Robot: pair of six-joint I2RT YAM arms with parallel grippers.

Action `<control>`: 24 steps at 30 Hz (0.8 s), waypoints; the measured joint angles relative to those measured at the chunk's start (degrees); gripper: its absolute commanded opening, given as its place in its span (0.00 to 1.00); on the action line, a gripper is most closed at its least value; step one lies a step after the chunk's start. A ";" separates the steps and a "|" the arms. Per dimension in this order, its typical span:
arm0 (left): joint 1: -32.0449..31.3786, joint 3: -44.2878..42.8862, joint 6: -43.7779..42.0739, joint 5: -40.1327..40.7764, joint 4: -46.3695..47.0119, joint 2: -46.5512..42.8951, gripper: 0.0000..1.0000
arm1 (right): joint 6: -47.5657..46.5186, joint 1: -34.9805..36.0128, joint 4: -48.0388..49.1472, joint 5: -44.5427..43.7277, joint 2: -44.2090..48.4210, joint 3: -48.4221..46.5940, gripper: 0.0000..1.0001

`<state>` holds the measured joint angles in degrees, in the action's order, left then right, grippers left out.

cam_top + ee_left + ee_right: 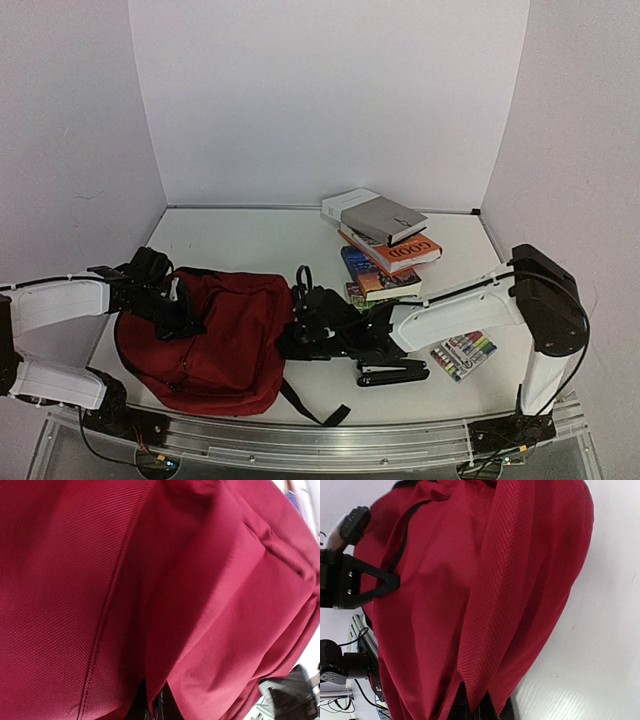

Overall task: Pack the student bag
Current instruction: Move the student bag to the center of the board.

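Observation:
The student bag (215, 340), dark red with black zippers and straps, lies flat on the table between my two arms. My left gripper (185, 310) is at the bag's left side, shut on a pinched fold of its red fabric (200, 605); the dark fingertips (172, 709) barely show beneath the fold. My right gripper (290, 335) is at the bag's right edge, also shut on a raised fold of the fabric (485, 605). In the right wrist view the left gripper (355, 582) shows across the bag. No opening of the bag is visible.
A stack of books (385, 245) stands at the back right. A pack of coloured markers (463, 355) and a black stapler (392, 373) lie by the right arm. A black cable loop shows on the right gripper. White walls enclose the table.

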<state>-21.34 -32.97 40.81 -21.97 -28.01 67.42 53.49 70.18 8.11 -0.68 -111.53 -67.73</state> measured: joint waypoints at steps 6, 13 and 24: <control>-4.67 -8.92 1.68 -2.15 2.79 0.89 0.00 | -6.25 -7.16 -7.87 -1.40 12.55 0.42 0.00; -12.39 -21.95 4.58 -4.75 13.48 12.65 0.00 | -15.41 -23.13 -14.09 -2.41 21.38 0.41 0.14; -20.65 -31.16 6.71 -5.04 15.12 30.97 0.55 | -22.80 -29.65 -23.04 -7.32 21.38 -1.15 0.59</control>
<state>-41.99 -64.13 47.52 -27.01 -12.89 98.39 30.69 40.53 -14.92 -8.00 -90.15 -68.88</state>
